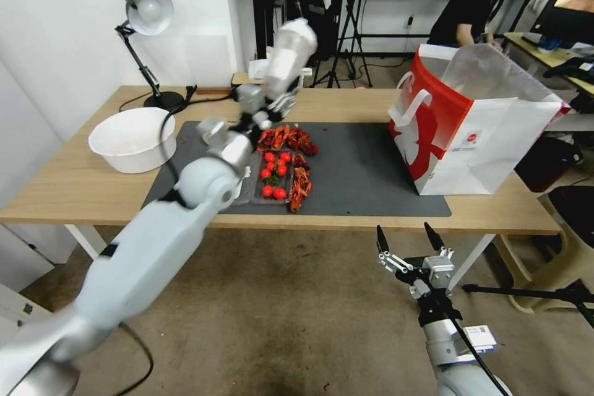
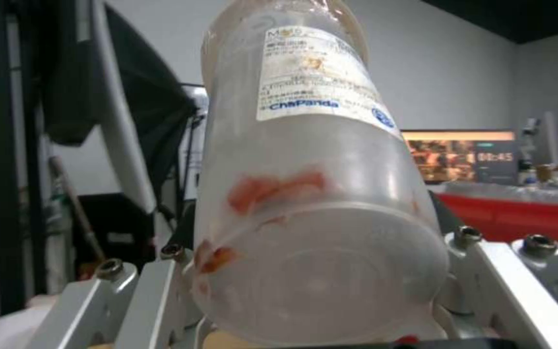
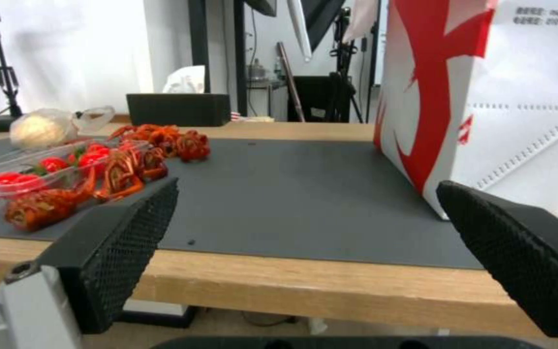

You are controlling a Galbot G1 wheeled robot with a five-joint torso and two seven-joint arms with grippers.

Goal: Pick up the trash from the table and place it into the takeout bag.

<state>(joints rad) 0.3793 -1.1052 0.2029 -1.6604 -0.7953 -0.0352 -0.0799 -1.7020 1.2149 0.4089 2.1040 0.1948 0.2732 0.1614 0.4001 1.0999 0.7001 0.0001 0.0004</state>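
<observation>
Head view: light-wood table (image 1: 346, 105) with dark grey mat (image 1: 365, 173); takeout bag (image 1: 476, 130) stands on mat's right end. Left gripper (image 1: 272, 105) raised above mat's left part, clamped on clear labelled bottle (image 1: 289, 55), well apart from bag. Right gripper (image 1: 408, 241) short of table's front edge, fingers spread.

Left wrist view: bottle (image 2: 311, 194) pinched between jaws, red smears on base.

Right wrist view: black pads (image 3: 124, 242) wide apart, facing mat (image 3: 292, 194); bag (image 3: 486, 97) at mat's right end; bagged bun (image 3: 43, 127) behind red food scraps (image 3: 124, 165).

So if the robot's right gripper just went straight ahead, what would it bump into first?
Probably nothing on the table: the open right gripper sits in front of it, a little above its top. It would slide over the grey mat; depth is hard to judge.
</observation>
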